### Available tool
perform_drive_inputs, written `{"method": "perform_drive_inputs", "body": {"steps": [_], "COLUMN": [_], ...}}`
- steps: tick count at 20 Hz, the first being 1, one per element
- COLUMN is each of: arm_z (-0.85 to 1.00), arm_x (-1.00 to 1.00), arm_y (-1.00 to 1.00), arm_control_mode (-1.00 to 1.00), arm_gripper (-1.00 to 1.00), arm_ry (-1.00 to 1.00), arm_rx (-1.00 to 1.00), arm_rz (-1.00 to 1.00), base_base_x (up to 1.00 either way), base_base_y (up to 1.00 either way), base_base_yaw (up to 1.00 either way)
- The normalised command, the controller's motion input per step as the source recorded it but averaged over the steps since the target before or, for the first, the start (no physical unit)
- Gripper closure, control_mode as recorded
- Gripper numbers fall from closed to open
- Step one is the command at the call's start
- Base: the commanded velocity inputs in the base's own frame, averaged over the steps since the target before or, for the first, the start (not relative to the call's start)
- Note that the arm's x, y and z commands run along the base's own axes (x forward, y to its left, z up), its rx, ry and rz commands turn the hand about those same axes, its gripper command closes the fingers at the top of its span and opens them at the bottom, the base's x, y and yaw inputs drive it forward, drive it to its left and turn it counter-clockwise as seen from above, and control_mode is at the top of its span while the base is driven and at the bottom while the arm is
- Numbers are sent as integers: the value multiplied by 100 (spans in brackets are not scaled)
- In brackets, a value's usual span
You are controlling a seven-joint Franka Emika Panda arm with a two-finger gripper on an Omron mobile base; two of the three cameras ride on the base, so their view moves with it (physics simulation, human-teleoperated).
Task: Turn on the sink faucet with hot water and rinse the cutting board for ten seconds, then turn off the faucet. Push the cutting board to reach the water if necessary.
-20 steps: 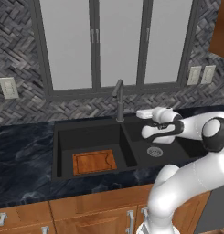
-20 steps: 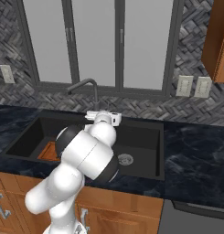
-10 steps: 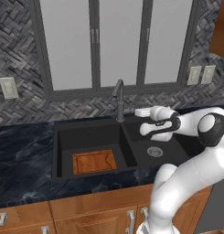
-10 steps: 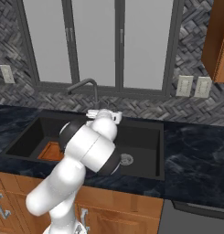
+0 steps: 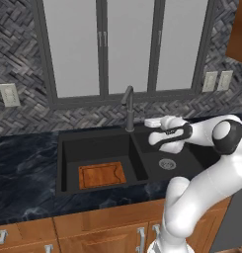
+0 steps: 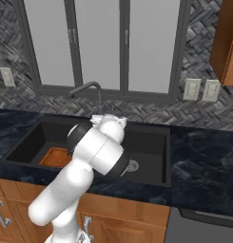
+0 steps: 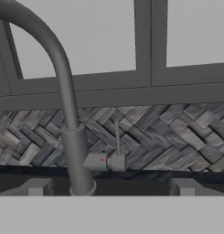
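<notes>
Reddish wood, the cutting board lies flat in the left basin of the sink, no water falling. Beyond it the jaws stand wide, level with the sink faucet. I'd ease forward, catch its thin upright lever, and swing it toward hot.

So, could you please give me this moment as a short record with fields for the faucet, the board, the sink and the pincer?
faucet: the sink faucet stands behind the divider of the sink; its lever points up
water: no stream visible
board: the cutting board lies flat in the left basin, front half, away from the spout
drain: round drain in the right basin
pincer: the pincer faces the faucet base, tips apart, holding nothing
</notes>
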Motion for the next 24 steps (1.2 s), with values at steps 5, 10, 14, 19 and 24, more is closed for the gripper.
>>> {"method": "perform_drive_inputs", "body": {"steps": [5,10,14,19,24], "arm_z": [-3,0,0,0,-10], "arm_x": [14,19,23,20,16], "arm_y": [0,0,-3,-3,-6], "arm_control_mode": [-100,-100,-100,-100,-100], "arm_gripper": [-100,-100,-100,-100,-100], "arm_ry": [-2,-2,0,0,0], "arm_rx": [0,0,0,0,0], "arm_rz": [0,0,0,0,-1], "base_base_x": [0,0,0,0,0], "base_base_y": [0,0,0,0,0], "base_base_yaw": [0,0,0,0,0]}}
